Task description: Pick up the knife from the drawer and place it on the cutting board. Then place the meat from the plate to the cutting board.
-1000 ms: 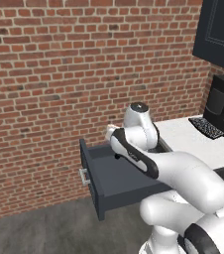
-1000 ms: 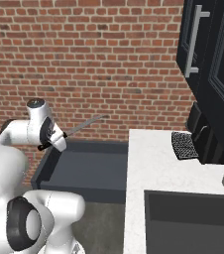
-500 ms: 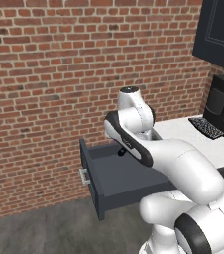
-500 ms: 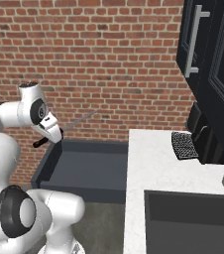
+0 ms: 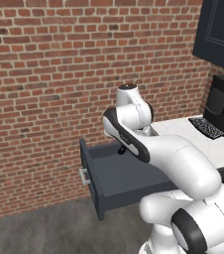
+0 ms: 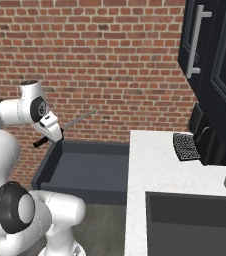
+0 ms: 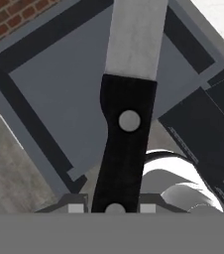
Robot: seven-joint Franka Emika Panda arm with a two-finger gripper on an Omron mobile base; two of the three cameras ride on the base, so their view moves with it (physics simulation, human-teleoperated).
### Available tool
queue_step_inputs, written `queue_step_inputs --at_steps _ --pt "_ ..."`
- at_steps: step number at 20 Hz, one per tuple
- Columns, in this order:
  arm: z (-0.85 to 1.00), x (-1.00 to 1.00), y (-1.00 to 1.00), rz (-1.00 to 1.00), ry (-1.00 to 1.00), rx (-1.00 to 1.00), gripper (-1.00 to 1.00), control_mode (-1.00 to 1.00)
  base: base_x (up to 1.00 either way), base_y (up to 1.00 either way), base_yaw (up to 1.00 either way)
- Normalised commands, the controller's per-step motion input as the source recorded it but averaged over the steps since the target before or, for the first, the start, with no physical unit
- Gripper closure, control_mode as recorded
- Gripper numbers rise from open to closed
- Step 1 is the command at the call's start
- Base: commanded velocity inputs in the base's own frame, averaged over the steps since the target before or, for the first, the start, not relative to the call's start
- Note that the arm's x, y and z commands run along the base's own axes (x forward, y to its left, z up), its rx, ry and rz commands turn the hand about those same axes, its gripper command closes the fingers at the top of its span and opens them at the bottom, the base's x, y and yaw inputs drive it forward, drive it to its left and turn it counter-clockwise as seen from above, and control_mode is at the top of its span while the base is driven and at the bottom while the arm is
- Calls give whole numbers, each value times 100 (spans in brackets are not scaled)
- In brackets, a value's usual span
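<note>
**Knife lifted above the open drawer**

Knife [image 7: 126, 119] runs up the middle of the hand view: a black handle with two round silver rivets, then a flat pale grey blade that leaves the frame at the top edge. No brand, label or writing can be read on it or anywhere else in the frames. In the right base view the knife [image 6: 70, 125] sits at left centre, its thin silver blade slanting up and to the right against the brick wall [image 6: 110, 60], its black handle end poking out down and to the left of the hand [image 6: 51, 133].

The hand is closed tight on the knife handle; in the hand view the handle fills the gap between the two fingertips at the bottom of the frame.

The drawer [image 6: 87, 167] stands pulled out in the lower left of the right base view, a dark navy-grey box with its inside bare, just left of the white counter [image 6: 160, 165]. In the left base view the drawer [image 5: 114, 176] sits at centre, with a small silver bar handle on its front at left. The knife hangs above the drawer's far left corner, clear of its floor.

At the right of the counter a dark appliance [image 6: 205, 140] stands beneath tall dark cabinet doors [image 6: 210, 55].
</note>
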Motion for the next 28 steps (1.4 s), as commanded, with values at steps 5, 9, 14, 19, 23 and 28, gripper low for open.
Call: queue_step_inputs --at_steps 5,9,14,19,23,28 --pt "-7 -15 0 2 3 -1 100 -100 0 0 0" --pt "-8 -13 3 2 2 -2 100 100 -50 23 2" --pt "0 0 0 0 0 0 100 100 -34 64 -39" --pt "0 0 0 0 0 0 100 100 -26 65 -78" --pt "0 0 0 0 0 0 100 100 -22 40 -90" --pt "0 0 0 0 0 0 100 100 -26 18 -98"
